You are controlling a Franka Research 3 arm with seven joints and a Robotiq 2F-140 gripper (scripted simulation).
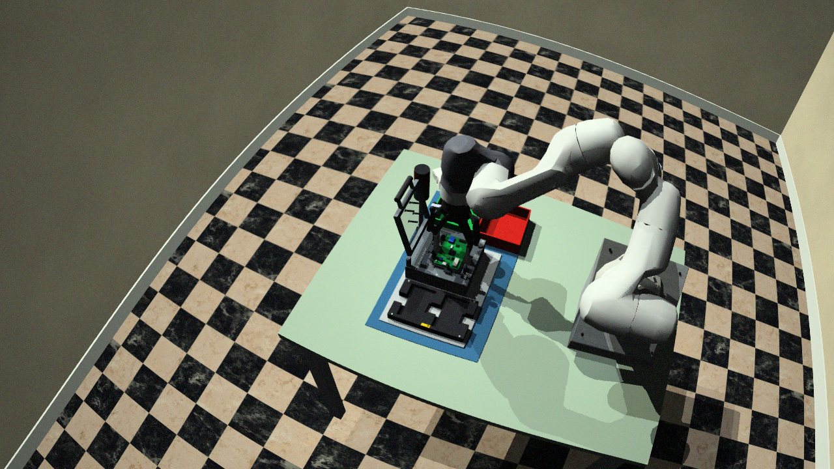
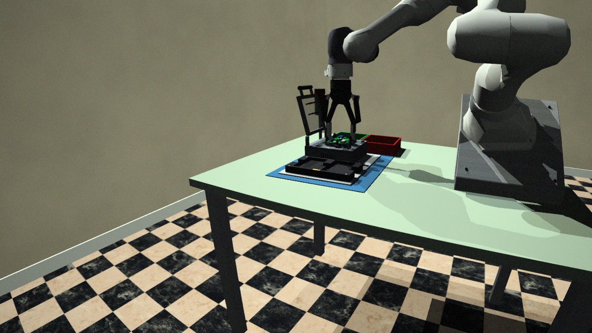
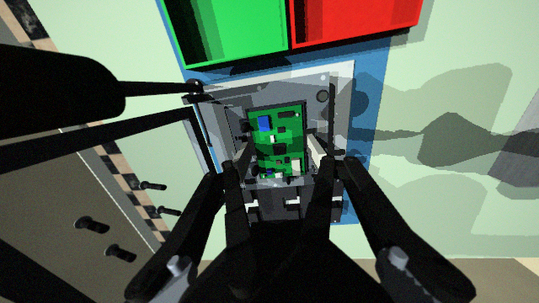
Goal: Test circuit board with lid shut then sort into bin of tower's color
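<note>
A: Item one, the gripper (image 3: 280, 166). How is it listed?

B: It is recorded as spread, with nothing pinched. In the wrist view the fingertips are seen on either side of the circuit board (image 3: 279, 143), a gap being visible on each side.

A: And the circuit board itself?

B: It is entered as lying face up on the plate inside the tester (image 2: 336, 152). Its green face, a blue component and black chips are shown. Whether both pins pass through its holes cannot be told.

A: The tester's lid?

B: The lid (image 2: 311, 111) is listed as raised, standing nearly upright at the tester's left side in the exterior view, its handle (image 2: 305, 87) at the top.

A: The tray?

B: The tray (image 1: 434, 314) is noted just near of the tester in the top view, black, on the blue bench mat (image 1: 487, 344). No board is seen in its pockets.

A: The bins?

B: A green bin (image 3: 236, 29) and a red bin (image 3: 354, 17) are catalogued side by side just far of the tester, the green one on the left. Both stand upright.

A: The signal tower?

B: A dark signal tower (image 1: 421, 174) is logged beside the lid, at the far left corner of the mat. No lit color can be made out.
</note>
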